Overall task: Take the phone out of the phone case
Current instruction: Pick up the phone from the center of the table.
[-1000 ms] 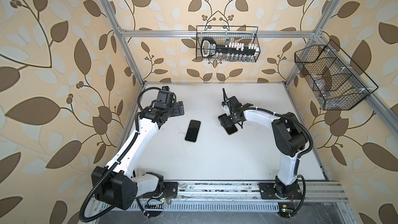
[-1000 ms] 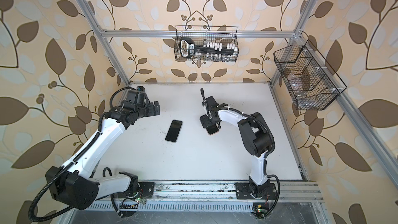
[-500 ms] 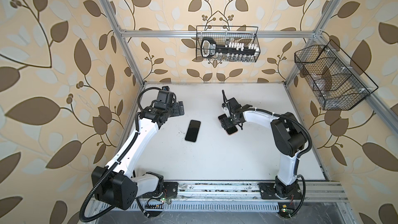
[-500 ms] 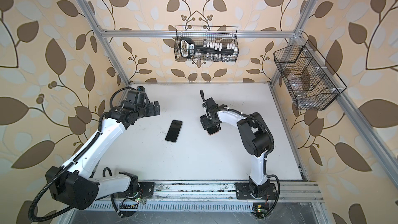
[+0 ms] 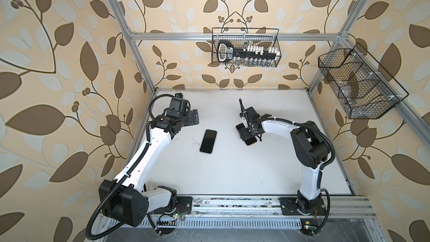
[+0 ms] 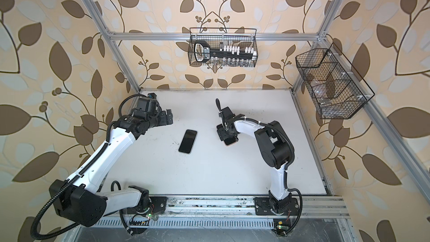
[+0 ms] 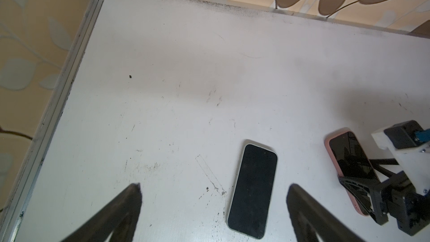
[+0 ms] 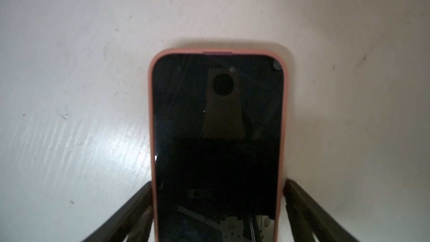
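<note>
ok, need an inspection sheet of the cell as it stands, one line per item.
Surface: white table, scuffed, dark specks.
Job's things: phone screen-up in pink case, flat on the table.
Clutter: second phone, pale-edged, flat, apart from both grippers.
Grippers: left gripper open above the table, holding nothing; right gripper open, jaws flanking the pink case's long edges, sliver of gap on one side.
Cables: black hoses run along both arms, away from the phones.
Surroundings: wire basket with tools on back wall; side basket; leaf-print walls.
</note>
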`<state>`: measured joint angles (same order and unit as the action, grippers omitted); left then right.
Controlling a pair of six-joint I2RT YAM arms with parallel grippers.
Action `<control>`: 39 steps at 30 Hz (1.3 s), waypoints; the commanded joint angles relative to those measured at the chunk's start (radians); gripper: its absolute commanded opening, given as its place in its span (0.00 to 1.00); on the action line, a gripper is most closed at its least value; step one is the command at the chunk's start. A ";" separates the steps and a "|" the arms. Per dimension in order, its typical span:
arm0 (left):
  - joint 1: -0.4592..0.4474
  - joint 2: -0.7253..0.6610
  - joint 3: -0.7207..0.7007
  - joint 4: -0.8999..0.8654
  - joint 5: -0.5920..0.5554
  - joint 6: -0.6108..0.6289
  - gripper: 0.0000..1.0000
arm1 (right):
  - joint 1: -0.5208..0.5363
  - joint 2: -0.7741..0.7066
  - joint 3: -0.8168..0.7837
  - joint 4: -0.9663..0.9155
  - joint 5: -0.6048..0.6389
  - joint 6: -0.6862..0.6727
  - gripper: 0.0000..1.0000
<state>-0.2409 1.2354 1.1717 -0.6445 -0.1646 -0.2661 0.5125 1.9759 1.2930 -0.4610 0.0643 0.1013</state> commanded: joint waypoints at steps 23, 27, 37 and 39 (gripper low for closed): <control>0.006 -0.006 -0.004 0.006 0.000 -0.003 0.99 | 0.021 -0.036 -0.126 -0.013 0.042 -0.003 0.66; 0.006 -0.002 -0.004 0.006 0.000 -0.005 0.99 | 0.021 -0.053 -0.127 -0.015 0.055 -0.010 0.63; 0.006 0.007 -0.003 0.005 0.011 -0.007 0.99 | 0.001 -0.132 -0.123 -0.041 0.037 -0.033 0.56; 0.006 0.008 -0.003 0.005 0.015 -0.008 0.99 | -0.003 -0.149 -0.122 -0.044 0.030 -0.034 0.55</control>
<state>-0.2409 1.2400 1.1717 -0.6449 -0.1612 -0.2665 0.5148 1.8767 1.1805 -0.4694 0.0937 0.0879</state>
